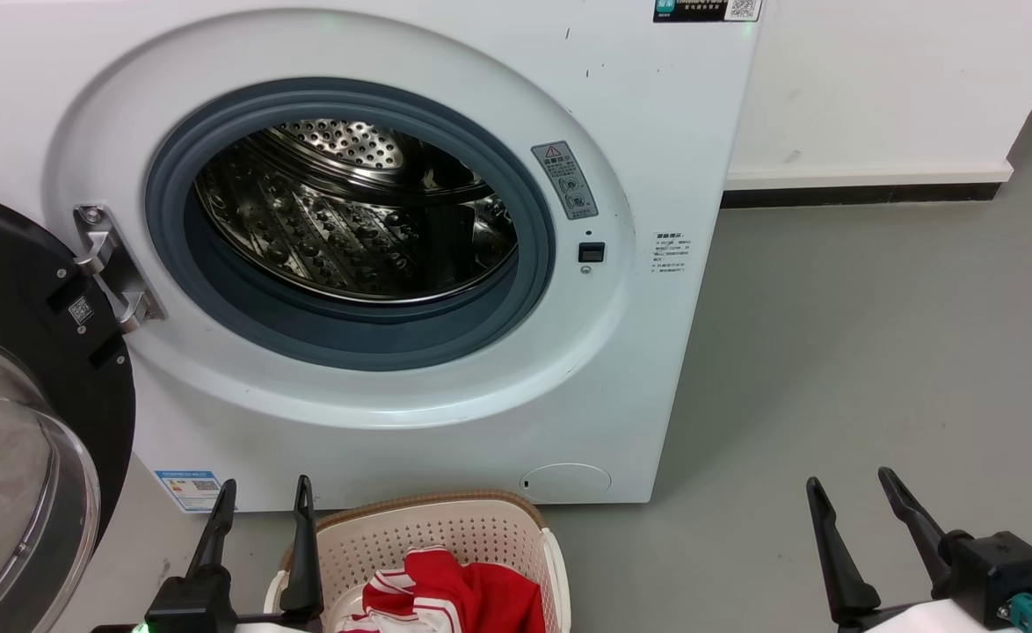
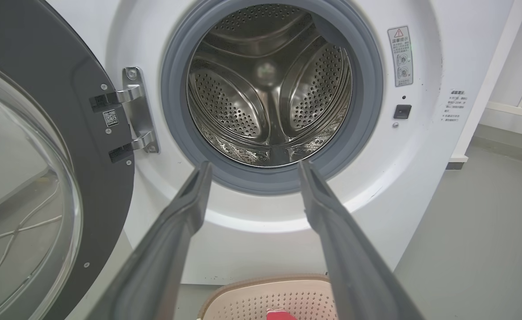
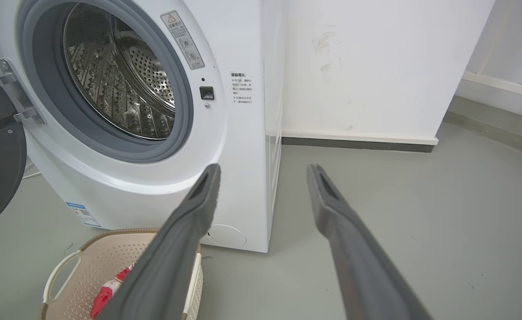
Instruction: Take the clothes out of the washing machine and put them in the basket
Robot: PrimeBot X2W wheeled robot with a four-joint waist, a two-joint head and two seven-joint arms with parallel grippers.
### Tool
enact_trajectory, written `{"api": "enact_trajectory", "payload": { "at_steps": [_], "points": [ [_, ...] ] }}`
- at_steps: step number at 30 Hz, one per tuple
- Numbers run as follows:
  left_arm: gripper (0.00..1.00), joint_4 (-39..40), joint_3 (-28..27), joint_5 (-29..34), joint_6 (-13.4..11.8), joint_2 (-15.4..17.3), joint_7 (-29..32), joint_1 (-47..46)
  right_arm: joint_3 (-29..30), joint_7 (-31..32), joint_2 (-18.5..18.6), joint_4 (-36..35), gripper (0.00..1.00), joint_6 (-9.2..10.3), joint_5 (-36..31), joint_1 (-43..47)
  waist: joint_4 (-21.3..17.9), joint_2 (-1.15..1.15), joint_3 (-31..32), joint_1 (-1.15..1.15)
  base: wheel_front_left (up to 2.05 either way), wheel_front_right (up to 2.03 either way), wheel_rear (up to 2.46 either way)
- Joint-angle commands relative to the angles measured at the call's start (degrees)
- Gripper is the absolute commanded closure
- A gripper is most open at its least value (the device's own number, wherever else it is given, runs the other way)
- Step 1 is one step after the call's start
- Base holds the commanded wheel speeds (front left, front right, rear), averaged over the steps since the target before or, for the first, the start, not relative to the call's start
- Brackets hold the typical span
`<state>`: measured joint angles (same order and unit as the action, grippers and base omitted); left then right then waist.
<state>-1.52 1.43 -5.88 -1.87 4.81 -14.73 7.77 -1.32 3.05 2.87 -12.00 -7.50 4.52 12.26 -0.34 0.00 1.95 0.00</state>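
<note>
While its door hangs wide, machine: large white front-loading washing machine (image 1: 657,352) on the grey floor (image 1: 876,352); its black-framed glass door (image 1: 41,369) stands open on the robot's left, and the perforated steel drum (image 1: 349,220) is in plain sight behind the grey-rimmed porthole.
Basket: cream perforated plastic laundry basket (image 1: 446,536) with a brown woven-look rim and white handles, on the floor close against the foot of the machine's front, below the porthole.
Clothes: bright red, white-striped soft fabric clothes (image 1: 463,598) heaped inside the basket, touching neither hand.
Left side: left hand (image 1: 265,483), its two long dark fingers spread apart with nothing between them, pointing toward the porthole above the basket's left rim.
Clothes against left hand: just to its right and lower in the head view; in the left wrist view a scrap of red shows in the basket below the gap between the fingers.
Right side: right hand (image 1: 848,479), fingers parted and holding nothing, over bare floor to the right of the machine.
Clothes against right hand: well apart, off to its left; in the right wrist view the red fabric lies beside its left finger, down in the basket.
</note>
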Motion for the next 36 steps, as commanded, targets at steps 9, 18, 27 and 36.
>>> {"api": "enact_trajectory", "payload": {
  "at_steps": [9, 18, 27, 36],
  "points": [
    [1.0, -1.8, -0.1, -1.7, 0.0, -0.2, 0.5, 0.1, -0.3, -0.2, 0.0, 1.8, 1.0, 0.0, 1.5, 0.2, 0.0, 0.0, 0.0, 0.0, 0.0, 0.0, 0.0],
    [1.0, -3.2, -1.2, -12.3, 1.2, -0.4, 3.2, -1.8, -0.2, -0.5, 0.8, 4.7, 1.0, 0.0, 13.3, -2.3, 0.0, 0.0, -0.2, 0.0, 0.0, 0.0, 0.0],
    [1.0, -4.2, -2.0, -21.7, 2.2, -0.6, 5.4, -3.3, -0.1, -0.7, 1.4, 7.5, 1.0, 0.0, 23.5, -4.5, 0.0, 0.0, -0.3, 0.0, 0.0, 0.0, 0.0],
    [1.0, -5.4, -2.8, -31.1, 3.3, -0.8, 7.6, -4.9, 0.3, -0.8, 1.8, 10.1, 1.0, 0.0, 33.5, -6.6, 0.1, 0.0, -0.5, 0.0, 0.0, 0.0, 0.0]
  ]
}}
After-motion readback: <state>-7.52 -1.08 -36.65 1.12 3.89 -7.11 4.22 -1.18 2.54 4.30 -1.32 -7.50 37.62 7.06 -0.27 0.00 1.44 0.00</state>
